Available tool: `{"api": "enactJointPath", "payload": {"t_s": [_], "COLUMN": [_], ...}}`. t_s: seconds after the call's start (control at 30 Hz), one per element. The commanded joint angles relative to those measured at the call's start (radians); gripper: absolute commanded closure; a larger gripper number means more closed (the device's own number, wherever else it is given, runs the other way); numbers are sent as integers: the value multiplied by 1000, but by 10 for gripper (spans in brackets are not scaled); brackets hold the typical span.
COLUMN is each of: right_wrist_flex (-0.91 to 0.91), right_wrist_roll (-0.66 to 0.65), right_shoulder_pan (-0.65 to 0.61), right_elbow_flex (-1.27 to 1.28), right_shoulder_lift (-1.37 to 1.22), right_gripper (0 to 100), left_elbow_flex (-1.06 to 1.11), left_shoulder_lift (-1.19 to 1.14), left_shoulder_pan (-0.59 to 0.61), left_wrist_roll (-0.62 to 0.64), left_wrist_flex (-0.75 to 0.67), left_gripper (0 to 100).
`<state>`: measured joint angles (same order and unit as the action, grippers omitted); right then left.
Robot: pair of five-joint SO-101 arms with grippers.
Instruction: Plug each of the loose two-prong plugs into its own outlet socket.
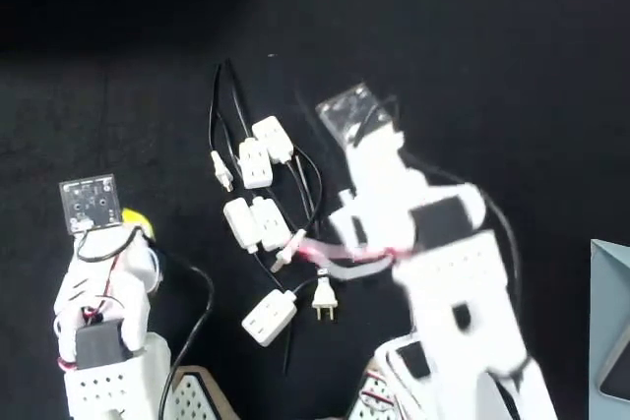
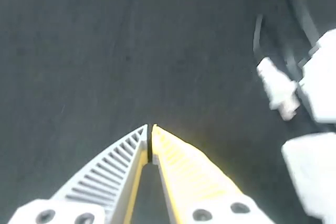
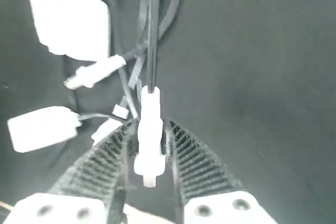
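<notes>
Several white outlet sockets (image 1: 256, 162) and loose two-prong plugs lie tangled in black cables on the black table (image 1: 512, 95). My right gripper (image 3: 150, 125) is shut on a white plug (image 3: 149, 145), whose cable runs away from the camera. Beyond it lie another plug (image 3: 94, 72) and a single socket (image 3: 42, 127). The right arm (image 1: 433, 233) leans over the cluster's right side. My left gripper (image 2: 148, 127) is shut with nothing in it, and its yellow finger (image 1: 138, 221) shows. One plug (image 2: 277, 88) lies off to its side near a socket (image 2: 320, 85).
More plugs lie at the cluster's left (image 1: 221, 169) and near side (image 1: 325, 302), and a socket (image 1: 268, 317) sits near the front. A grey-blue object (image 1: 610, 322) stands at the right edge. Bare black table stretches left and right of the cluster.
</notes>
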<state>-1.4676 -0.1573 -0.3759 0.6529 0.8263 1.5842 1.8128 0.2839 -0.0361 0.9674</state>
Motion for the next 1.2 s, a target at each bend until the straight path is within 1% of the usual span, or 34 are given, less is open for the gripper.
{"api": "enactJointPath", "payload": {"t_s": [0.0,0.1,0.23,0.33,0.4,0.5,0.6,1.03,1.1,1.17], "right_wrist_flex": [60,112,183,238,272,304,313,307,307,305], "right_wrist_roll": [81,137,195,203,203,203,203,195,195,195], "right_shoulder_pan": [-129,-201,-272,-315,-338,-370,-388,-387,-387,-387], "right_elbow_flex": [33,62,101,139,163,193,214,262,262,262], "right_shoulder_lift": [122,170,188,189,189,189,189,191,191,191], "right_gripper": [987,987,987,987,987,987,987,987,987,987], "left_elbow_flex": [-59,-58,-65,-76,-77,-70,-59,-76,-97,-142], "left_shoulder_lift": [8,8,8,8,8,8,8,9,11,11], "left_shoulder_pan": [-111,-188,-262,-320,-361,-446,-506,-645,-667,-694], "left_wrist_roll": [9,29,130,184,198,201,206,207,207,207], "left_wrist_flex": [-126,-213,-310,-367,-382,-374,-374,-370,-347,-285], "left_gripper": [971,971,970,970,970,970,971,972,972,972]}}
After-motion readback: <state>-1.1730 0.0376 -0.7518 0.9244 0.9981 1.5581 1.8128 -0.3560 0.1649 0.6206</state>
